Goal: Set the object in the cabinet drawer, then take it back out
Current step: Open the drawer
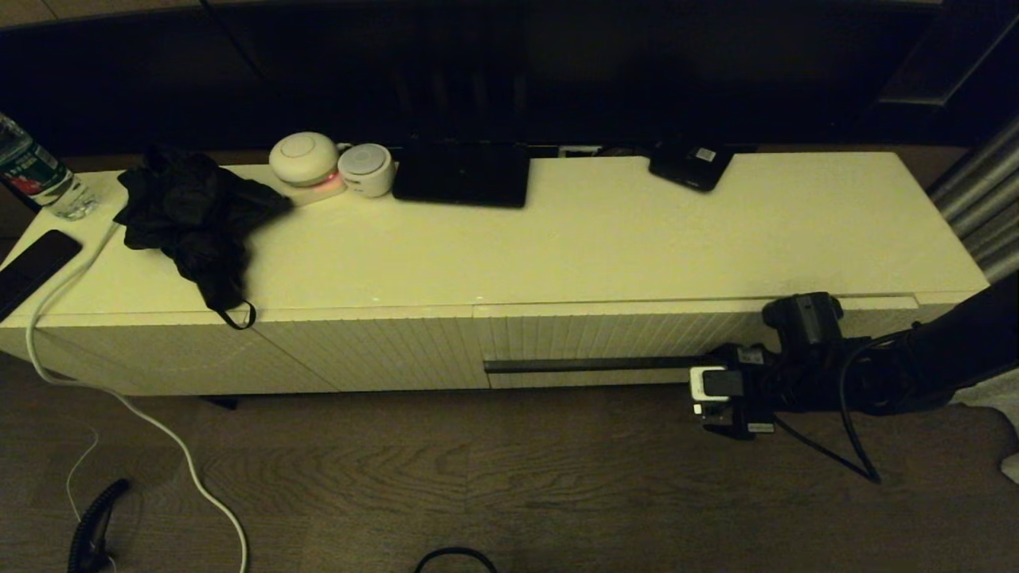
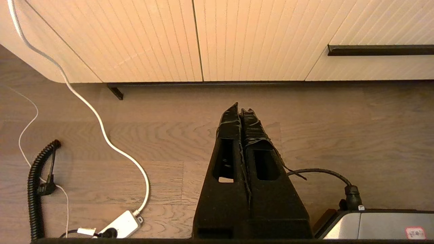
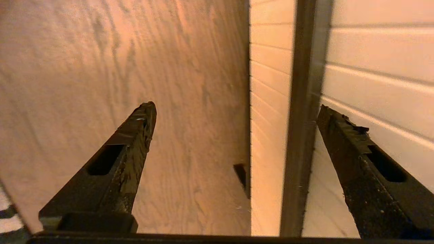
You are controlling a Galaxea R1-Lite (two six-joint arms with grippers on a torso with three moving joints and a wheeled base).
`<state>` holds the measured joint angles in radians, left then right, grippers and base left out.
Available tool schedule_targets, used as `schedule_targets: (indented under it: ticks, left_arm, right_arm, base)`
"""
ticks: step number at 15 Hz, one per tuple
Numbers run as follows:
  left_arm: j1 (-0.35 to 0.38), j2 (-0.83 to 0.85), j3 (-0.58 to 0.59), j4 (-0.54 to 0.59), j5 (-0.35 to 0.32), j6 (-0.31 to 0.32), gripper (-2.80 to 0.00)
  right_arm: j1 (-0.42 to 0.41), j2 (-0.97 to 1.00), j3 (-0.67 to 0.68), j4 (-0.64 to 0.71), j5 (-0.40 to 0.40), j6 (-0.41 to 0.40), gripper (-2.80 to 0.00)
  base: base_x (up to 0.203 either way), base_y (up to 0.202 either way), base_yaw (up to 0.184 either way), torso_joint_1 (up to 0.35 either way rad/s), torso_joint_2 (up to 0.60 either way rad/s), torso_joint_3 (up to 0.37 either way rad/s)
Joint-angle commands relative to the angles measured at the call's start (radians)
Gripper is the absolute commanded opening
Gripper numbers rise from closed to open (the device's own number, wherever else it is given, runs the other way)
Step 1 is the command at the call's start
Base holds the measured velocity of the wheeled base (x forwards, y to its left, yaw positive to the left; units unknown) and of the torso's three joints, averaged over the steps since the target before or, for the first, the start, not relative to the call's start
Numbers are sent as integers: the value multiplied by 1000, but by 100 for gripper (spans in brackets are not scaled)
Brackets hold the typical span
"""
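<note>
Right wrist view alone: right gripper (image 3: 235, 110) spread astride drawer handle (image 3: 298, 135)

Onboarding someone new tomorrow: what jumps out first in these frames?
The right gripper stands out: open, low at the white ribbed cabinet drawer, straddling the right end of its long dark handle strip; the drawer looks shut. On the cabinet top's left lies a crumpled black cloth, with two round white gadgets to the right of it. The left gripper is shut above the wood floor.
</note>
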<state>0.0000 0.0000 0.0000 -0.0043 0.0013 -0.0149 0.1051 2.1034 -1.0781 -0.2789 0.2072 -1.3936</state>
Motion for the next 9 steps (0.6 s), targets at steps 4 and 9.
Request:
schedule_targets:
  ticks: [4,9]
  left_arm:
    - [0,-2,2,0,0,0,-280]
    - [0,-2,0,0,0,0,-280]
  right_arm:
    - [0,40,-59,1,-21,-3,0]
    - [-2,75,-80,1,-42,-1,0]
  base:
    - [0,0,0,0,0,0]
    - [0,0,0,0,0,0]
